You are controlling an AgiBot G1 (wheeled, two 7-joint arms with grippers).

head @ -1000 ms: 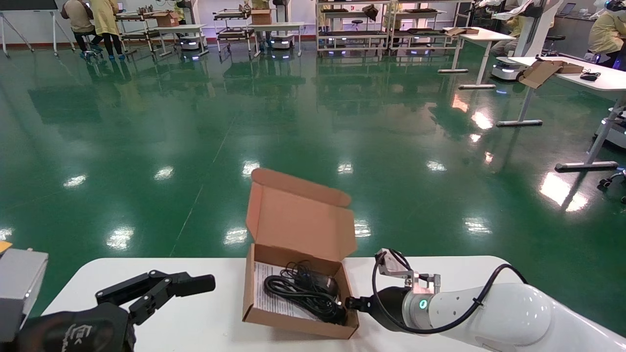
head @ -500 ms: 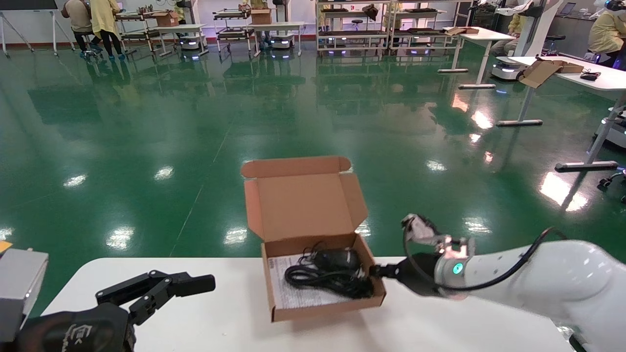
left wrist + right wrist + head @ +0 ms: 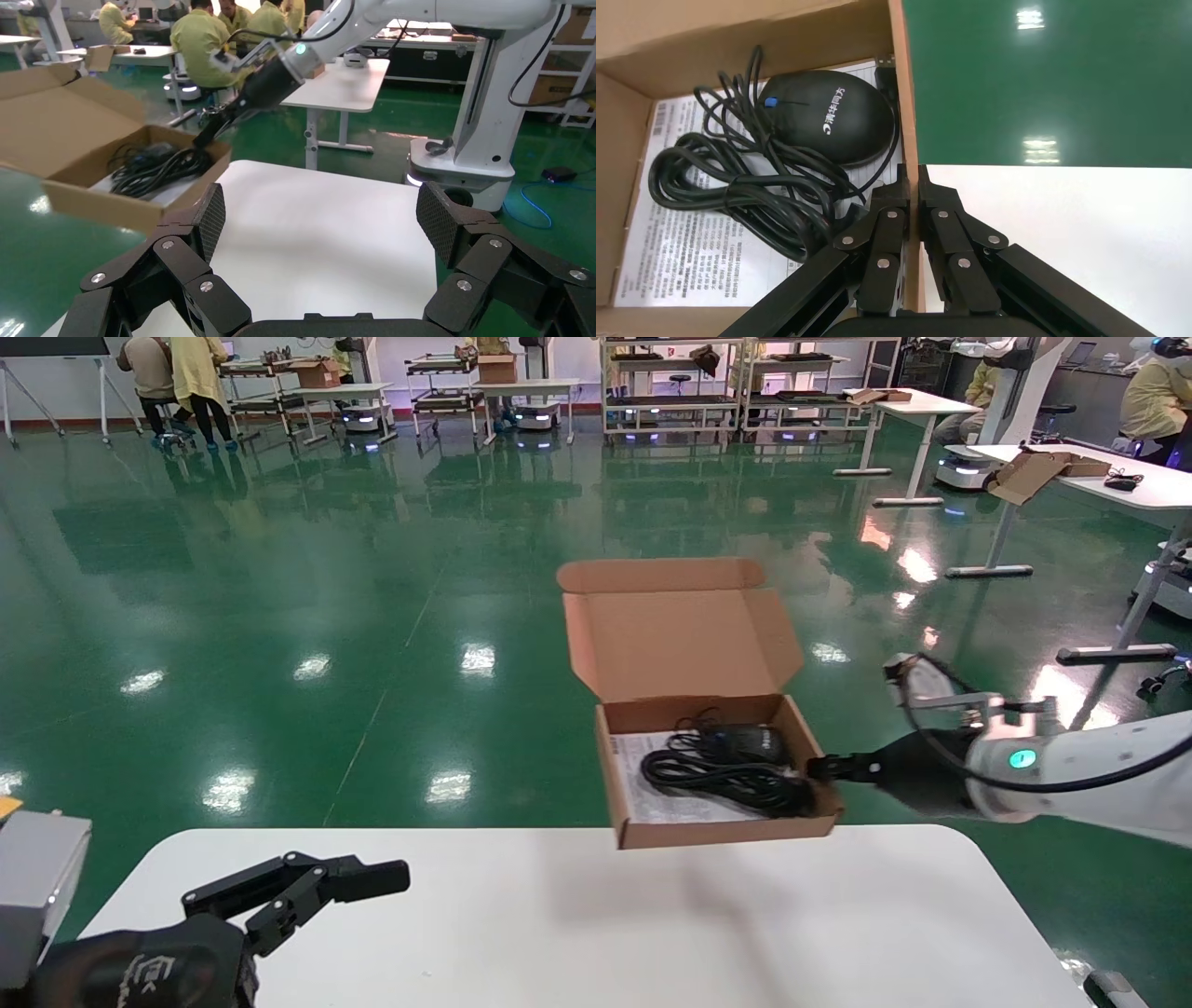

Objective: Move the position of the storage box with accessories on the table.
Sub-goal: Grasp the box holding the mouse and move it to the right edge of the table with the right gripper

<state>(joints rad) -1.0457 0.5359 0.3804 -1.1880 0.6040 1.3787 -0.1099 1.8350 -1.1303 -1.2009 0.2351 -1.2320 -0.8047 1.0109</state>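
- The left gripper (image 3: 307, 887) sits parked over the near left corner of the table (image 3: 559, 933), fingers spread wide with nothing between them, in the same place as in both earlier pictures.
- The storage box (image 3: 708, 775) has risen since a second ago: then it rested on the tabletop near the middle; half a second ago it was just lifted; now it hangs in the air above the table's far edge and has shifted toward the right.
- The box has also turned; its front wall now faces the robot almost squarely, where a second ago it was angled.
- Its long axis runs left to right, its lid (image 3: 684, 631) stands open and upright at the far side, and its base looks about level.
- Inside lie one black computer mouse (image 3: 831, 116), one bundled black cable (image 3: 736, 193) and one printed paper sheet (image 3: 673, 232) beneath them.
- The right gripper (image 3: 911, 193) reaches in from the right, its fingers pinched narrow on the box's right side wall, one inside and one outside.
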